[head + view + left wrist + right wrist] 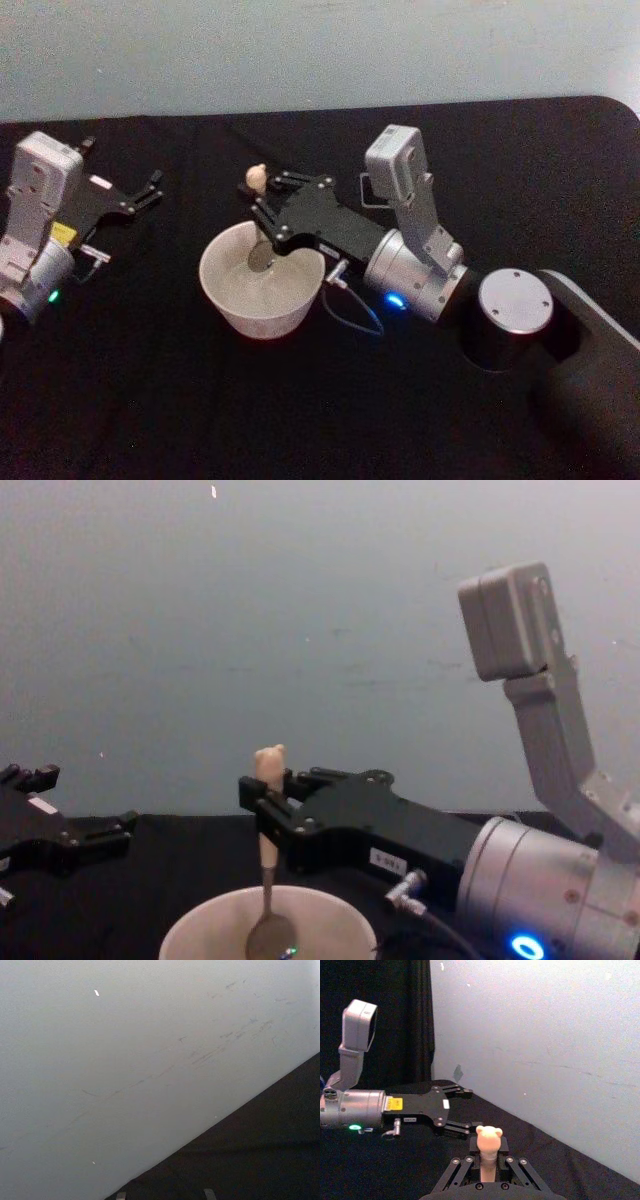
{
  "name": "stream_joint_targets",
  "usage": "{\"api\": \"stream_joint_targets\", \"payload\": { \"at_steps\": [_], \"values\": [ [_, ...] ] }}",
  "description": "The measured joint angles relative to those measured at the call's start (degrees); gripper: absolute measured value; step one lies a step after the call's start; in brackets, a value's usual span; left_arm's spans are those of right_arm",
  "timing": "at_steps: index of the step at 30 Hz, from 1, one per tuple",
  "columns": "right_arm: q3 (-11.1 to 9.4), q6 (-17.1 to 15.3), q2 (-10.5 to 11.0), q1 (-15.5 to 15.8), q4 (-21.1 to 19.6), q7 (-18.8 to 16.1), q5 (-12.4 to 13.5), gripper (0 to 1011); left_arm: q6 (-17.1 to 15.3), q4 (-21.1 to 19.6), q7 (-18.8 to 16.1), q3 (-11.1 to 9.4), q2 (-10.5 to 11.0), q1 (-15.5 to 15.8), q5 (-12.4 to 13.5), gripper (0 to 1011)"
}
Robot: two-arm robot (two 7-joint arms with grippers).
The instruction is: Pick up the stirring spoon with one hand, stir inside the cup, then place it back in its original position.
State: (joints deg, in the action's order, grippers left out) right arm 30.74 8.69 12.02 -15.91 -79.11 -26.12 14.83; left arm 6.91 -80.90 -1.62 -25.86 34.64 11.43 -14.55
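In the cup stands the stirring spoon, pinched by the right pincer; left pincer spread.

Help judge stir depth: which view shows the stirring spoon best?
Chest view: the stirring spoon hangs upright in the right gripper, bowl inside the cup. Head view half-hides its stem; right wrist view catches its bear-head top. Left gripper idles open, farther left.

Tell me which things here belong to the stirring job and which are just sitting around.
In the job: cup; stirring spoon, its bowl inside the cup; right gripper, shut on the spoon's handle.
Just sitting around: left gripper, open, parked to the left of the cup; black table.
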Motion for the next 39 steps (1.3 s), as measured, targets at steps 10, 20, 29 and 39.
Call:
{"api": "stream_joint_targets", "payload": {
  "at_steps": [10, 20, 29, 39],
  "values": [
    [-1.40, -0.28, 1.60, 1.28, -1.48, -0.44, 0.26, 197, 0.00, 0.00, 0.00, 0.00, 0.00, 0.00, 0.00, 1001],
    [-1.62, -0.81, 4.05, 3.76, -4.83, -2.14, 1.46, 197, 0.00, 0.00, 0.00, 0.00, 0.00, 0.00, 0.00, 1001],
    [-0.44, -1.27, 4.99, 5.02, -6.76, -3.21, 1.89, 197, 0.00, 0.00, 0.00, 0.00, 0.00, 0.00, 0.00, 1001],
    [1.38, -1.19, 3.48, 3.99, -5.62, -3.31, 1.64, 197, 0.00, 0.00, 0.00, 0.00, 0.00, 0.00, 0.00, 1001]
  ]
}}
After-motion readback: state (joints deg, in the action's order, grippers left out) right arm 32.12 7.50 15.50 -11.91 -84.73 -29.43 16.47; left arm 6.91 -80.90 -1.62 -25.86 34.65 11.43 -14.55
